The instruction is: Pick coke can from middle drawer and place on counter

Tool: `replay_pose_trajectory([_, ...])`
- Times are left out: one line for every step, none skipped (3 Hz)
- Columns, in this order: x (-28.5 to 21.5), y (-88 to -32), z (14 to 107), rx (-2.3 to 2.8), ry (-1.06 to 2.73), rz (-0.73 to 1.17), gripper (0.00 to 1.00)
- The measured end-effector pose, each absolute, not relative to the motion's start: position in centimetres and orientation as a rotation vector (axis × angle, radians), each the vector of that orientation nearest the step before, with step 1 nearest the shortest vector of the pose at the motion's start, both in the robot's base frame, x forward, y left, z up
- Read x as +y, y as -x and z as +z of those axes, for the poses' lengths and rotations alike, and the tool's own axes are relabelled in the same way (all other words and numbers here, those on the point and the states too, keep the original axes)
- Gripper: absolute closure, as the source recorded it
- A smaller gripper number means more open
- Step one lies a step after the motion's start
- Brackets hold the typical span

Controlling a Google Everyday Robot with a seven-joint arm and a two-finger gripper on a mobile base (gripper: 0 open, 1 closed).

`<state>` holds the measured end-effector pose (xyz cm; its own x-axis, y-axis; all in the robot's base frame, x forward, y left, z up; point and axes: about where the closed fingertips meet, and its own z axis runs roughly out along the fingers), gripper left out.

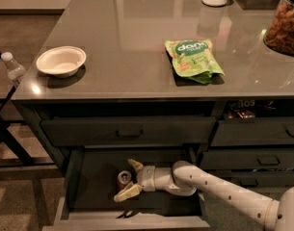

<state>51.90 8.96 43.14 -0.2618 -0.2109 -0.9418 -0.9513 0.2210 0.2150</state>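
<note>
Gripper: the gripper [124, 181] is down inside the open drawer, pointing left, at the left-centre of the drawer floor.
Fingers: spread apart, one finger [134, 165] towards the back of the drawer and the other nearer the front edge.
Can: the can [123, 176] stands upright on the drawer floor, silver top up, between the two fingers near their tips. Whether either finger touches it cannot be told.
Drawer: the drawer [91, 179] is pulled out under the left half of the counter, with a dark floor and a lighter front edge at the bottom of the view.
Arm: the arm [223, 190] is white and comes in from the lower right, crossing over the drawer's right side to reach the gripper.
Counter: the counter [122, 28] is grey and glossy, above the drawers and well above the can.
Bowl: the bowl [60, 60] is white and sits on the counter near its left front corner.
Bag: the bag [192, 57] is green and lies flat on the counter, right of centre.
Jar: the jar [284, 28] is clear, filled with brown pieces, at the counter's right edge.
Bottle: the bottle [14, 69] is clear plastic and stands off the counter, to its left.
Top drawer: the top drawer [129, 131] is closed, with a dark bar handle, directly above the open drawer.
</note>
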Motion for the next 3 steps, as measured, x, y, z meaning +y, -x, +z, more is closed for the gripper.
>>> replay_pose_trajectory([8.97,-51.90,43.14,1.655,1.104,1.109,0.18])
replay_pose_trajectory([8.97,-51.90,43.14,1.655,1.104,1.109,0.41])
replay_pose_trajectory([8.97,-51.90,43.14,1.655,1.104,1.110,0.65])
